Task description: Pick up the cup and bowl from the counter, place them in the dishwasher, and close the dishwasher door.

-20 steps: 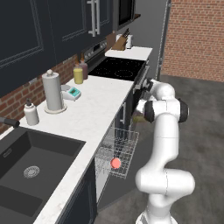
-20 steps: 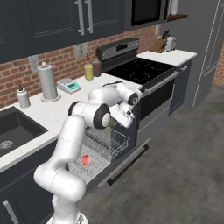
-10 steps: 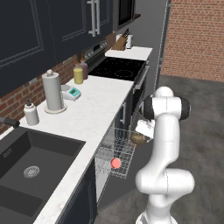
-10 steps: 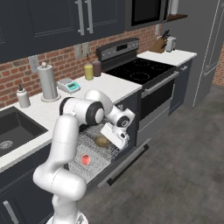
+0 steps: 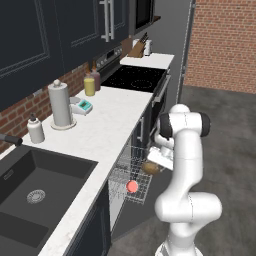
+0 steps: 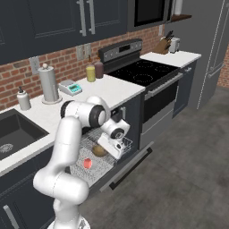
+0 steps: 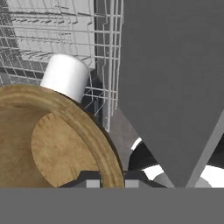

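The brown wooden bowl [image 5: 150, 168] hangs tilted just above the pulled-out dishwasher rack [image 5: 121, 176], and my gripper [image 5: 156, 164] is shut on its rim. From the right base view the bowl [image 6: 99, 151] sits at the tip of my gripper [image 6: 107, 147], over the rack [image 6: 128, 143]. In the hand view the bowl [image 7: 52, 144] is close up, its rim pinched between my fingertips [image 7: 90, 180]. The red cup [image 5: 132, 186] lies in the rack's front part, also seen as the cup [image 6: 87, 163] left of the bowl. The dishwasher door [image 6: 130, 166] is folded down open.
On the white counter [image 5: 116, 125] stand a paper towel roll [image 5: 61, 104], a white soap bottle [image 5: 35, 129], a small scale [image 5: 83, 105] and a yellow bottle [image 5: 89, 85]. The sink [image 5: 35, 190] lies to the left, the black range [image 6: 145, 76] beyond the dishwasher.
My arm has swung down from counter height to the pulled-out rack, carrying the bowl with it. The cup has stayed in the rack.
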Available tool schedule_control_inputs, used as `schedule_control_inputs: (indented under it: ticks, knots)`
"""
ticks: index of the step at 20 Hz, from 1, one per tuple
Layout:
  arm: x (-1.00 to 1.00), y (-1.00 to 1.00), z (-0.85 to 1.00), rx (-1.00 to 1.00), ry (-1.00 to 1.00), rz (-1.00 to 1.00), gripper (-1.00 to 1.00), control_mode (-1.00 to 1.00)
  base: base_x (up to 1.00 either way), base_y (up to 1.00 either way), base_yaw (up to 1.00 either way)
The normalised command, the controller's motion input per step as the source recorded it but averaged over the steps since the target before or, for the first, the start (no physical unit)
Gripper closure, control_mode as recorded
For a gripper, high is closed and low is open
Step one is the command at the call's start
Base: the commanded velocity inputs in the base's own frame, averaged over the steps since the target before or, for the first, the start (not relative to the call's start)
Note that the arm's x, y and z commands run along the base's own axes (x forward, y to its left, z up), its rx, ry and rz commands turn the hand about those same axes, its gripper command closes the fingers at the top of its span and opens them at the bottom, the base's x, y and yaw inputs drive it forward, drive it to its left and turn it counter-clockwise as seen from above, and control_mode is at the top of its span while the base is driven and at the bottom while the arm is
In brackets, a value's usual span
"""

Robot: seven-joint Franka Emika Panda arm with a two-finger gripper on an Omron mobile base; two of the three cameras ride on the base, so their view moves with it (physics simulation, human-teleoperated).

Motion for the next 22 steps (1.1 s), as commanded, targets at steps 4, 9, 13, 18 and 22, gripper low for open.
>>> schedule_control_inputs:
  ticks: [4,9,13,18,22]
  knots:
    - [0.47,0.11,-0.53,0.0,-0.01,0.0,1.0,-1.0,0.0,0.0,0.0]
    - [0.67,0.04,-0.29,0.0,-0.04,0.0,1.0,-1.0,0.0,0.0,0.0]
    - [0.69,0.02,-0.51,0.0,-0.01,0.0,1.0,-1.0,0.0,0.0,0.0]
    - [0.46,0.11,-0.74,0.0,0.0,0.0,1.0,-1.0,0.0,0.0,0.0]
    - [0.15,0.02,-0.6,0.0,-0.03,0.0,1.0,-1.0,0.0,0.0,0.0]
